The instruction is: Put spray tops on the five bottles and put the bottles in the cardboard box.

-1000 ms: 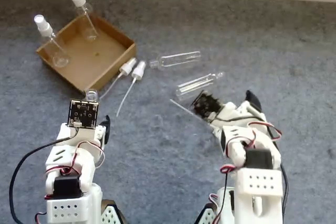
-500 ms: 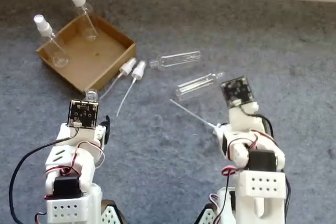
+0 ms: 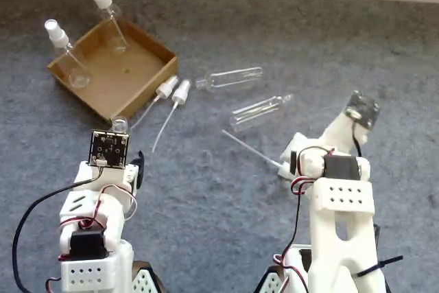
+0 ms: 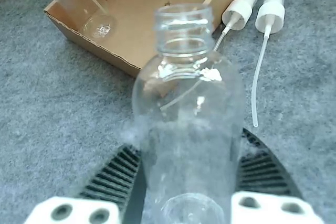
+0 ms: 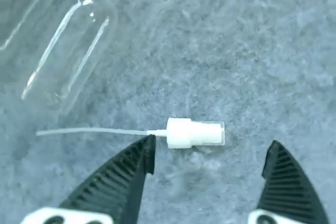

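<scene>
My left gripper (image 4: pixel 187 142) is shut on a clear open-necked bottle (image 4: pixel 186 114), held upright just in front of the cardboard box (image 4: pixel 157 19); the bottle's neck (image 3: pixel 119 125) shows above the left arm. My right gripper (image 5: pixel 210 150) hangs open over the carpet. A white spray top (image 5: pixel 194 132) lies just beyond its fingertips, with its thin tube pointing to the left; it is the spray top (image 3: pixel 282 165) beside the right arm. Two capped bottles (image 3: pixel 65 49) (image 3: pixel 110 15) stand in the cardboard box (image 3: pixel 147 84). Two loose spray tops (image 3: pixel 167 87) (image 3: pixel 182 92) lie by the box.
Two clear uncapped bottles (image 3: pixel 230 77) (image 3: pixel 260 109) lie on their sides on the grey carpet between the box and the right arm. One of them (image 5: pixel 63 51) lies close beyond the right gripper. Open carpet stretches between the two arms.
The right arm's wrist has swung to the right and sunk, now looking down at the spray top. The left arm and its bottle have not moved.
</scene>
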Motion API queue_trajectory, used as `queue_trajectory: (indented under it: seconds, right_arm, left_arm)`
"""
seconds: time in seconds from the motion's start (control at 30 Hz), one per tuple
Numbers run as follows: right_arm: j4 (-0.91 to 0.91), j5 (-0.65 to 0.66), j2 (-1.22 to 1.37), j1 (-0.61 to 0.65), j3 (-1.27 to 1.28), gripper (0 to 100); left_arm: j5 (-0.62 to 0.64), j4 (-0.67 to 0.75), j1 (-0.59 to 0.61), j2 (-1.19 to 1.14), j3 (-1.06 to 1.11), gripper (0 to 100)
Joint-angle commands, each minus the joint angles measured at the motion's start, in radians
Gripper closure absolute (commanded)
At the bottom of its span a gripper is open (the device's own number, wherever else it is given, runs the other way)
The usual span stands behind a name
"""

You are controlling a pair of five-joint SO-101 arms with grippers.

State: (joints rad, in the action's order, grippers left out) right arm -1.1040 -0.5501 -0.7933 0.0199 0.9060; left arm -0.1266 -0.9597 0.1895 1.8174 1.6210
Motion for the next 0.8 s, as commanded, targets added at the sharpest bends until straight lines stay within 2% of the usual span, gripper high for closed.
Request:
queue_trajectory:
  seconds: [0.0,0.13,0.37,0.6,0.77]
  right_arm:
    - [0.002,-0.227,0.002,0.094,-0.061,69.9]
    - [0.013,-0.296,0.013,0.127,-0.039,69.9]
    - [0.209,-0.4,0.047,0.125,0.101,69.9]
    - [0.252,-0.407,0.209,0.125,0.136,70.0]
    - [0.39,-0.407,0.314,0.073,0.136,70.0]
  left_arm:
    - [0.012,0.02,-0.016,0.01,-0.004,91]
    - [0.012,0.02,-0.016,0.01,-0.004,91]
    - [0.012,0.02,-0.016,0.01,-0.004,91]
    - [0.012,0.02,-0.016,0.01,-0.004,91]
    - [0.012,0.02,-0.016,0.01,-0.004,91]
